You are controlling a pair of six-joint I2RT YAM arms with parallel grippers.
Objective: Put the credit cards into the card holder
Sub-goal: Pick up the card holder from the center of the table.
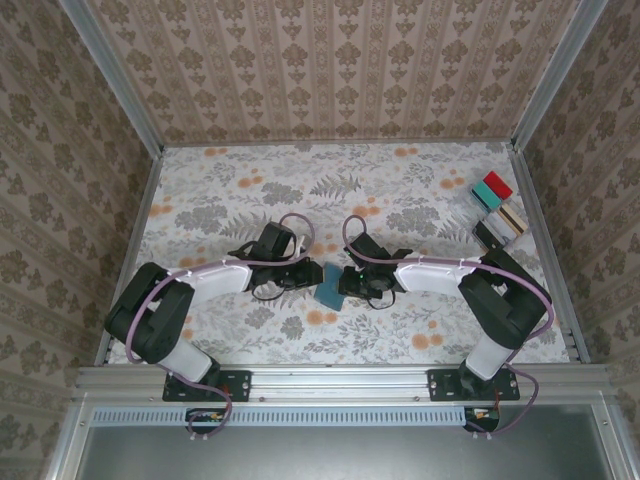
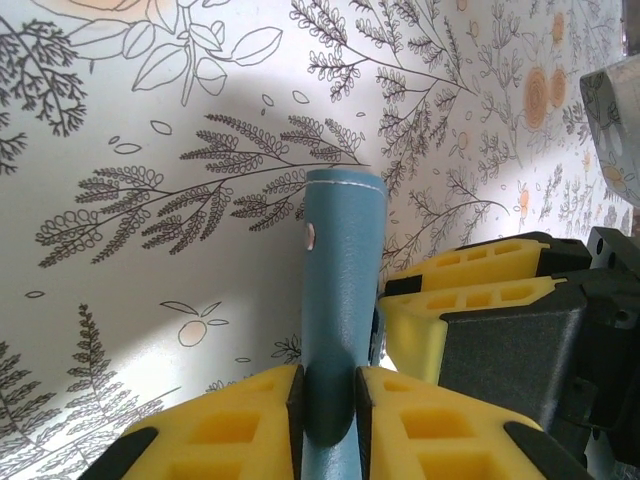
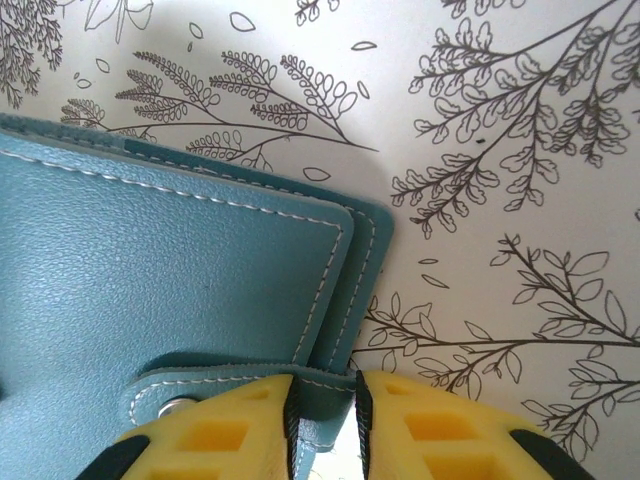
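Left gripper (image 2: 328, 400): narrow, my yellow pads (image 2: 240, 420) press on both faces of the card holder (image 2: 340, 280), which stands edge-on between them with its rounded, stitched edge pointing away from me.
Right gripper (image 3: 323, 415): narrow as well, clamped on the holder's near edge, just right of a strap (image 3: 230, 385) with a small metal snap (image 3: 178, 405). Two stitched panels spread out to the left, beyond my fingertips.
Holder's place: held between my two grippers, which face each other across a gap, with the flowered table (image 1: 400, 190) right behind it. I cannot tell whether it touches the surface.
Arms: both folded low, elbows out to the sides, forearms reaching inward to the middle.
Cards (image 1: 508, 222): well off beyond my right gripper, by the table's right edge, in beige, brown and dark stripes.
Tray (image 1: 492, 190): just past the cards, with red and teal pieces.
Hard to make out: the holder's near end is cut off below my pads. The cards are too small to count.
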